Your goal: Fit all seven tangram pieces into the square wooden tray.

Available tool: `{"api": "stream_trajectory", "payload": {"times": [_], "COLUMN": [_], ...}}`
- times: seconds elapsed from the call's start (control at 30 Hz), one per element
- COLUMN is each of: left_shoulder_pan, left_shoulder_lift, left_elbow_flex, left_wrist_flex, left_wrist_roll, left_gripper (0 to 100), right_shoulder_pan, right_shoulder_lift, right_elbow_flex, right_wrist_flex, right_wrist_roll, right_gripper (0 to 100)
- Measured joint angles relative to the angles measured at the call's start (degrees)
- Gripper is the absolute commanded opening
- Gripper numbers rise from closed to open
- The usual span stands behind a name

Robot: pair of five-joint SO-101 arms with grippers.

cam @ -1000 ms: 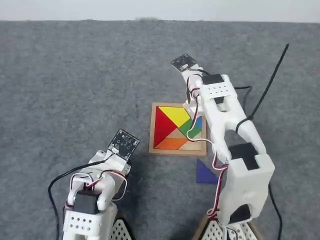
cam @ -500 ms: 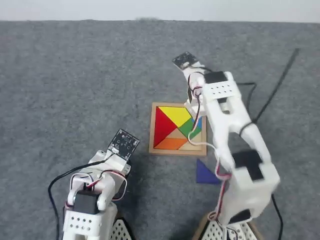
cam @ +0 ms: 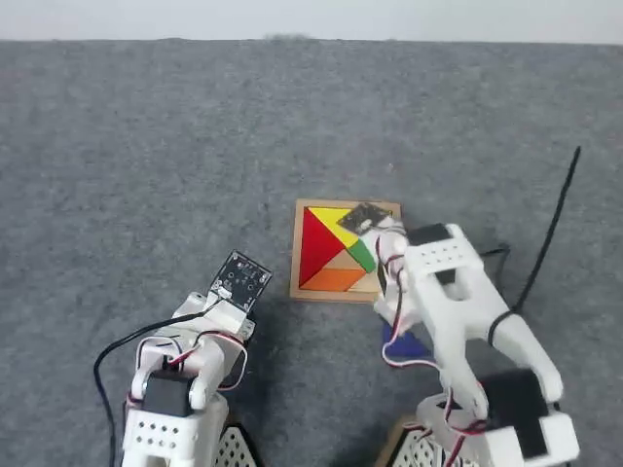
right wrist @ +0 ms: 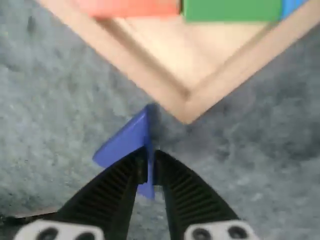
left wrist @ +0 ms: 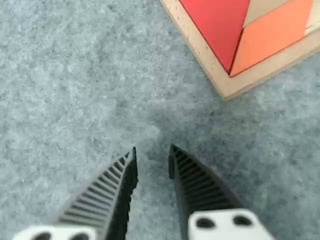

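The square wooden tray lies mid-table, holding a red triangle, a yellow piece, an orange piece and a green piece. My right arm hangs over the tray's near right corner. In the right wrist view, my right gripper is nearly shut above the edge of a blue triangle on the carpet, just outside the tray corner. My left gripper is slightly open over bare carpet, short of the tray's near left corner.
Grey carpet covers the whole table. A black cable runs off to the right of my right arm. The left arm's base stands at the front left. A stretch of bare wood shows inside the tray's near right corner.
My right arm has pulled back from beyond the tray's far edge to its near right corner, down over the blue triangle. The left arm has not moved.
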State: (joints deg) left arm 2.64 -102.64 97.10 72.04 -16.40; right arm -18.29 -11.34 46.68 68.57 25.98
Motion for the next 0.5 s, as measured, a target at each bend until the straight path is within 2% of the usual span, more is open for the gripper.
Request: {"api": "stream_trajectory", "payload": {"times": [0.2,0.33,0.5], "left_shoulder_pan": [0.00,0.00,0.00], "left_shoulder_lift": [0.00,0.00,0.00], "left_elbow_flex": [0.00,0.00,0.00], "left_wrist_flex": [0.00,0.00,0.00], "left_wrist_roll": [0.00,0.00,0.00], "left_gripper": [10,10,10], "right_shoulder_pan": [-5.19,-8.97,-10.11], "right_shoulder_lift": [-1.32,-3.08,-3.25], "right_elbow_flex": [3.43,5.71,6.07], "right_wrist_flex": [-1.67,-4.13,-4.57], "right_wrist_roll": [-0.26,-4.04,-5.19], "right_gripper": [12.3,12.3,12.3]}}
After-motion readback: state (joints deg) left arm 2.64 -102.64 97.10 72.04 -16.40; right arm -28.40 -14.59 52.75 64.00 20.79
